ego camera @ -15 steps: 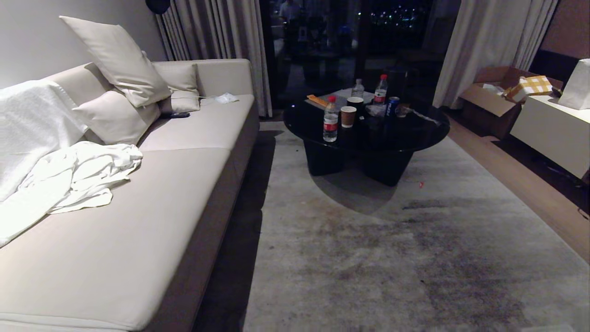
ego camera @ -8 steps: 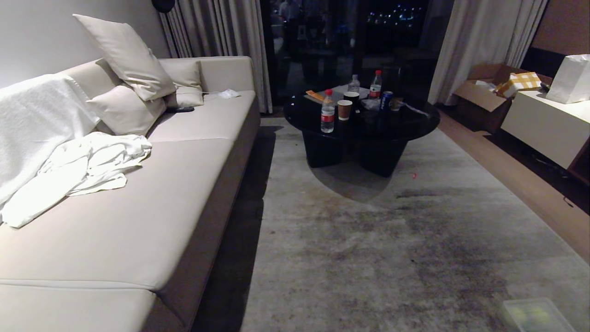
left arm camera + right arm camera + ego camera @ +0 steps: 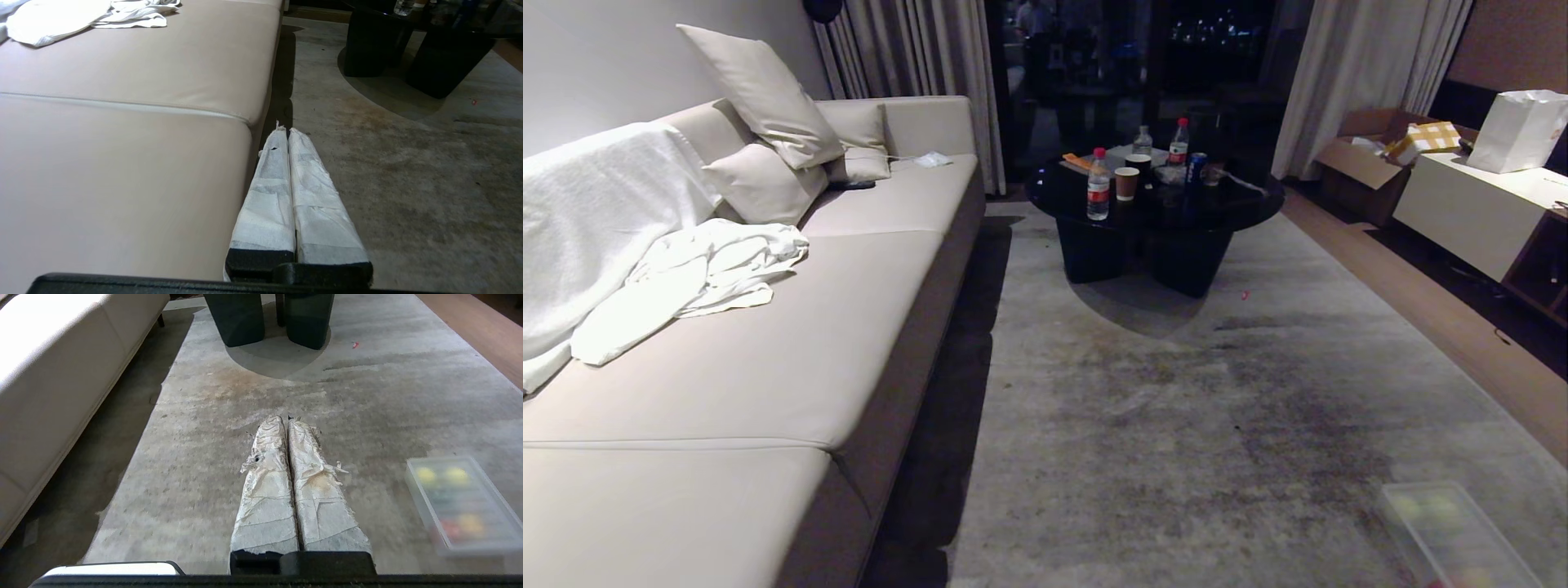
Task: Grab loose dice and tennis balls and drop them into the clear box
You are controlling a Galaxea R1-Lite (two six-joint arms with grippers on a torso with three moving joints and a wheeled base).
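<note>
Head view — clear box [image 3: 1454, 531] on the rug [image 3: 1176, 392] at the near right corner, partly cut off by the frame edge; pale yellow-green shapes show through its wall, likely the tennis balls. Sofa [image 3: 768, 351] along the left, round black table [image 3: 1156, 204] far centre with bottles and cups. No loose dice or balls visible on the rug or sofa. Neither arm in view.

Left wrist view — left gripper [image 3: 286, 130], taped fingers pressed together, holding nothing; it points over the sofa's near edge and the dark strip of floor beside it. No task item here.

Right wrist view — right gripper [image 3: 286, 418], fingers closed tip to tip, empty, hanging above bare rug. Clear box [image 3: 461, 502] to its right, near; inside it two yellow-green balls [image 3: 441, 473] at the far end and blurred red, yellow and dark shapes nearer — probably the dice, pips not legible.

Step in hand, as judged: locating the box and checking for strays. Best done by bringing the box fully into the head view before either arm moves, and by scanning along the sofa base and under the table.
</note>
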